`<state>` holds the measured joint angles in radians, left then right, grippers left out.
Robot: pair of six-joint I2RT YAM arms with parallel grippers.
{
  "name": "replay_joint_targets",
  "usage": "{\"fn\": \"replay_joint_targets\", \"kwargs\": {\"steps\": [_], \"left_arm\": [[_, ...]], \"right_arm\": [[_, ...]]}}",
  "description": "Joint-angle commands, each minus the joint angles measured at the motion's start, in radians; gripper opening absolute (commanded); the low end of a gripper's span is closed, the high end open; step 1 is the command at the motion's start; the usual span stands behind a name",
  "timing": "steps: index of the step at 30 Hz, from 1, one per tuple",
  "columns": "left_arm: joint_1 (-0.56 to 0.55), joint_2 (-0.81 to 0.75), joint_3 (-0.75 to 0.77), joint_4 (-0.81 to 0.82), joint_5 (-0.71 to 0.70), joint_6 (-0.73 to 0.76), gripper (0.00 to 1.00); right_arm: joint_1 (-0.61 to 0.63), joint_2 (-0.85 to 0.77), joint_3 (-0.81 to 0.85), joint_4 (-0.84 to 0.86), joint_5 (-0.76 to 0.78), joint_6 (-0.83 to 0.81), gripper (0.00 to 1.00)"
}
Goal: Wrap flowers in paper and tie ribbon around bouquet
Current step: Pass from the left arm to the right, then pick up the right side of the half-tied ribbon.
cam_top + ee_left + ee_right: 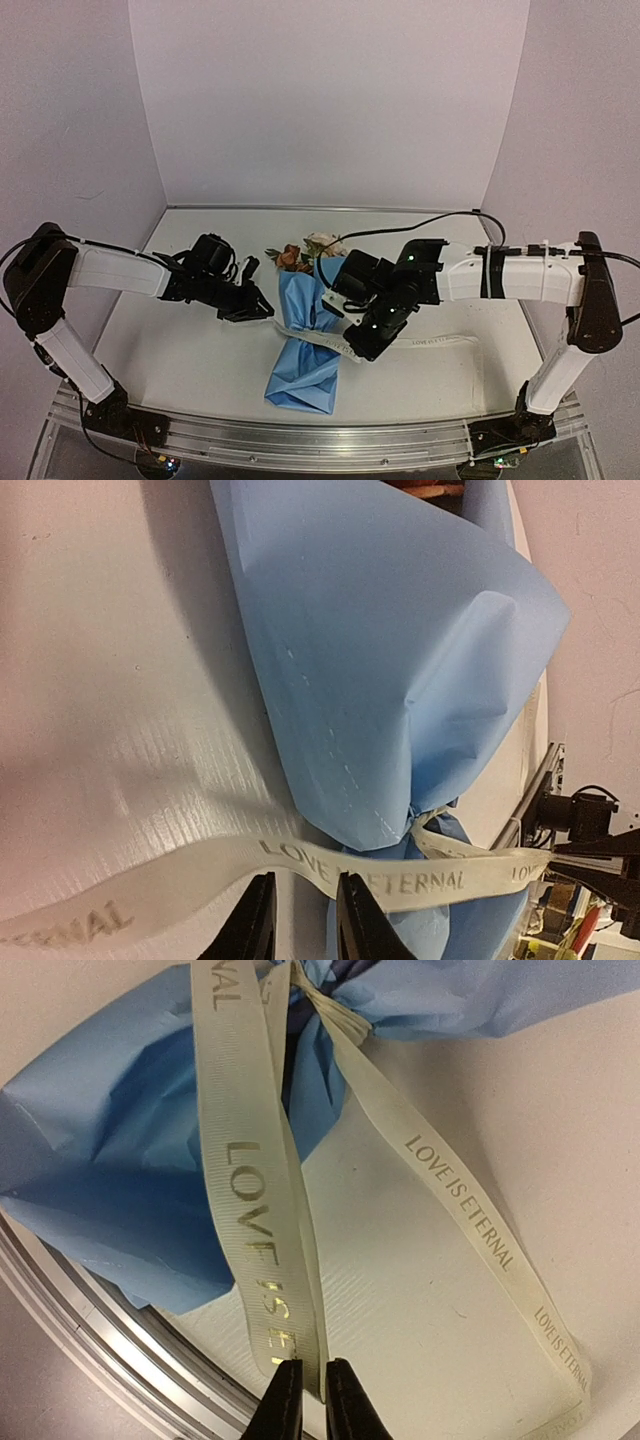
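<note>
Our left arm (110, 268) and right arm (520, 278) wear white shells over black joints, black cables (450, 217) trailing; a white zip tie (545, 246) rings the right; left hand (303, 900) and right hand (312, 1380) have slim black fingers (283, 1405)

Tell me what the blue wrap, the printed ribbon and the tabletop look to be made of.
The blue wrap looks like thin matte paper: sharp creases, soft folds. The ribbon seems woven fabric, perhaps grosgrain: fine cross-ribs, dull gold lettering. The tabletop is a white, finely ribbed sheet with slight sheen, possibly corrugated plastic.
</note>
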<state>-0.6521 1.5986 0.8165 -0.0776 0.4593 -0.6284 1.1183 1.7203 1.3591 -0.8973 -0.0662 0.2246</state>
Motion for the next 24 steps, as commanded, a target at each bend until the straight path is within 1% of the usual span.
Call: {"fn": "replay_joint_targets", "kwargs": {"steps": [1, 2, 3, 6, 9, 12, 16, 18, 21, 24], "left_arm": [[-0.005, -0.022, 0.004, 0.010, -0.027, 0.016, 0.24], [-0.006, -0.030, 0.001, 0.010, -0.025, 0.016, 0.29], [-0.006, -0.039, -0.002, 0.009, -0.025, 0.017, 0.31], [-0.006, -0.072, -0.014, 0.001, -0.029, 0.021, 0.33], [-0.006, -0.102, -0.021, -0.009, -0.040, 0.023, 0.37], [-0.006, -0.119, -0.011, -0.010, -0.035, 0.033, 0.38], [-0.006, -0.126, 0.010, 0.002, -0.005, 0.059, 0.38], [-0.006, -0.125, 0.024, 0.001, 0.006, 0.075, 0.38], [-0.006, -0.130, 0.049, -0.012, 0.007, 0.096, 0.38], [-0.006, -0.133, 0.072, -0.033, 0.006, 0.112, 0.38]], "right_arm": [[0.008, -0.015, -0.012, -0.037, 0.018, -0.013, 0.16], [0.008, -0.013, -0.010, -0.038, 0.014, -0.013, 0.17], [0.008, -0.013, -0.011, -0.037, 0.011, -0.012, 0.18], [0.008, -0.013, -0.011, -0.036, 0.009, -0.011, 0.24], [0.007, -0.029, -0.027, -0.030, 0.050, 0.008, 0.34], [0.001, -0.074, -0.070, -0.017, 0.172, 0.048, 0.48], [-0.022, -0.152, -0.155, -0.005, 0.360, 0.156, 0.59], [-0.049, -0.187, -0.212, -0.005, 0.451, 0.246, 0.65], [-0.130, -0.253, -0.333, -0.005, 0.510, 0.420, 0.68], [-0.203, -0.314, -0.422, -0.005, 0.568, 0.495, 0.68]]}}
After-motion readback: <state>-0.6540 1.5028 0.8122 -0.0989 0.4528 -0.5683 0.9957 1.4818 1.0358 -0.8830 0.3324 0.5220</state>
